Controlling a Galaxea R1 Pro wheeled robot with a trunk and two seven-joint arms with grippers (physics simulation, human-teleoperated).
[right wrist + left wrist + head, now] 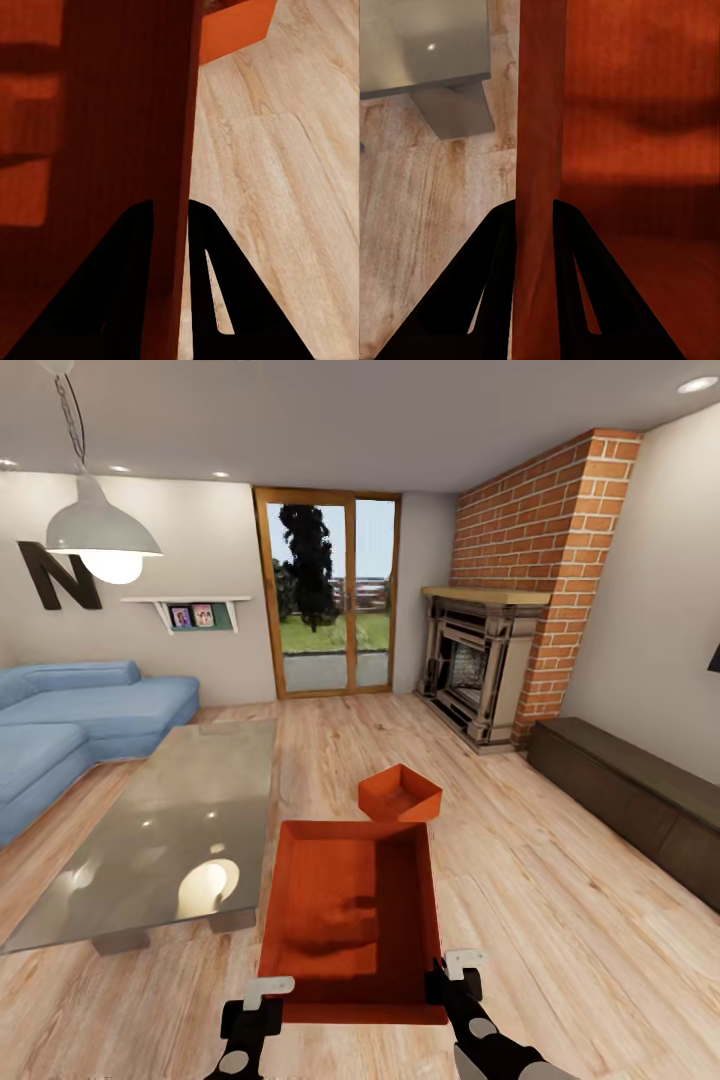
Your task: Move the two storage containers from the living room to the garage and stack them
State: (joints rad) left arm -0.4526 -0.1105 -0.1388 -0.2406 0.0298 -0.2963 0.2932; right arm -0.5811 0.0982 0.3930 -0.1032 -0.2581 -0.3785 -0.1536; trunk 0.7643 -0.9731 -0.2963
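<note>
The left jaws (pixel 537 225) pinch the left wall of the near bin (pixel 350 905), and the right jaws (pixel 171 225) pinch its right wall. Each wall sits between two black fingers. The bin hangs in front of the robot, above the wood floor (pixel 560 920), just beside the glass table (pixel 170 820). The other bin (pixel 400 793) sits on the floor a bit farther on. The bin looks light, with thin, stiff walls that may slip, so holding both side walls seems best.

Matt orange-red storage containers (pixel 350 920), glossy glass coffee table (pixel 170 830), wood-plank floor (pixel 560 920)
</note>
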